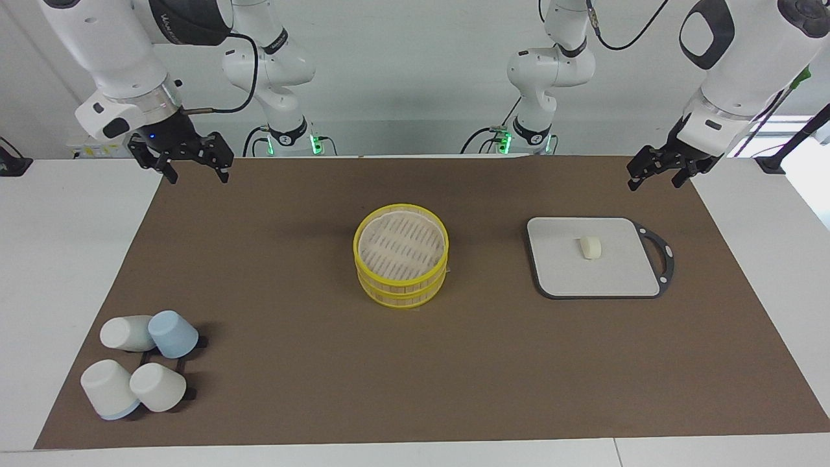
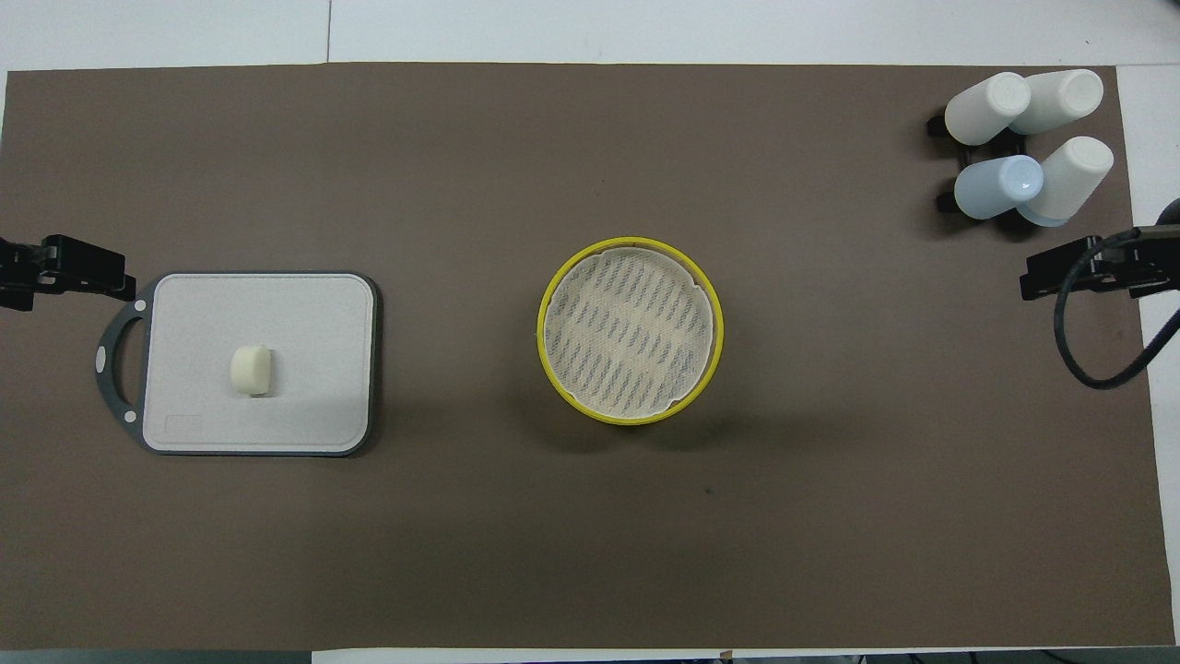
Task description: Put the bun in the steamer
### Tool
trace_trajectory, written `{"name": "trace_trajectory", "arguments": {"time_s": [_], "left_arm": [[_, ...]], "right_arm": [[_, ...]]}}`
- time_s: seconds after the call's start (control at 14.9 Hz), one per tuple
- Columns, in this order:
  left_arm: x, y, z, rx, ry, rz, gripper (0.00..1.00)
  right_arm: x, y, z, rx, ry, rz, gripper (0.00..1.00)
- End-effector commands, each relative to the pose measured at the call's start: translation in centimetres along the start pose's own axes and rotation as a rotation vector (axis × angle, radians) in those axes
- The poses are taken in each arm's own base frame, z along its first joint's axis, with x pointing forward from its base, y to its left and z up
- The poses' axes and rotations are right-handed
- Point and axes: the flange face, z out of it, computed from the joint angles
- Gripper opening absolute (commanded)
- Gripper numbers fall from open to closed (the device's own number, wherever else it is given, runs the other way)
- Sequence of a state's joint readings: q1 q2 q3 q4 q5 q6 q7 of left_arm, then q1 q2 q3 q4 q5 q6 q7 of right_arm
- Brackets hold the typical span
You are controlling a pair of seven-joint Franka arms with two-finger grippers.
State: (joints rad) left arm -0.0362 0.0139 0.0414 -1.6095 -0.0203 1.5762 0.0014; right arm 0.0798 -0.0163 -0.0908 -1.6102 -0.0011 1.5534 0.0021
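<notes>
The bun is a small cream-white piece that lies on the grey square board toward the left arm's end of the table. It also shows in the overhead view. The steamer, yellow-rimmed and uncovered, stands at the middle of the brown mat with its pale slatted base showing; it is empty. No lid is in view. My left gripper hangs open and empty in the air over the mat's edge by the board's handle. My right gripper hangs open and empty over the mat's edge at the right arm's end.
Several upturned white and blue cups stand on a black rack at the mat's corner farthest from the robots, at the right arm's end. The board has a dark handle loop toward the table's end.
</notes>
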Motion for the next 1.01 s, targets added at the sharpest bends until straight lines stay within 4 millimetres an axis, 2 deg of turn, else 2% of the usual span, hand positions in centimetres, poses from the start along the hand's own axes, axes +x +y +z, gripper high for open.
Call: {"name": "trace_trajectory", "arguments": {"time_s": [0.0, 0.13, 0.2, 0.27, 0.4, 0.54, 0.6, 0.67, 0.74, 0.8, 0.94], "left_arm": [[-0.4, 0.3, -0.6, 0.003, -0.002, 0.010, 1.00], [-0.4, 0.3, -0.6, 0.003, -0.002, 0.010, 1.00], [-0.4, 0.3, -0.6, 0.003, -0.002, 0.010, 1.00], [-0.4, 0.3, -0.6, 0.003, -0.002, 0.010, 1.00], [-0.4, 0.3, -0.5, 0.003, -0.001, 0.010, 1.00], [-0.7, 0.2, -0.2, 0.001, 0.004, 0.013, 1.00], [-1.2, 0.0, 1.1, 0.000, 0.009, 0.028, 1.00], [-2.1, -0.2, 3.0, -0.002, 0.028, 0.042, 1.00], [-3.0, -0.3, 5.9, -0.003, 0.038, 0.041, 1.00], [-4.1, -0.7, 9.6, -0.005, 0.043, 0.036, 1.00], [-4.7, -0.8, 15.7, -0.003, 0.052, 0.037, 1.00]], "right_arm": [[-0.6, 0.1, 0.0, -0.003, 0.020, -0.023, 1.00], [-0.2, -0.4, 0.0, 0.012, 0.040, -0.024, 1.00], [0.2, -1.3, 0.1, 0.024, 0.045, -0.036, 1.00], [0.8, -3.2, 0.8, 0.053, 0.027, -0.052, 1.00], [3.1, -9.7, 1.1, 0.060, 0.007, -0.017, 1.00], [6.1, -16.6, 2.2, 0.030, -0.053, 0.019, 1.00], [7.3, -21.4, 3.1, 0.011, -0.055, 0.014, 1.00], [7.5, -25.9, 4.1, 0.005, -0.044, 0.026, 1.00], [7.5, -29.5, 5.6, 0.007, -0.025, 0.064, 1.00], [6.7, -33.7, 6.7, 0.023, 0.010, 0.072, 1.00], [4.5, -39.9, 10.1, -0.017, 0.009, 0.025, 1.00]]}}
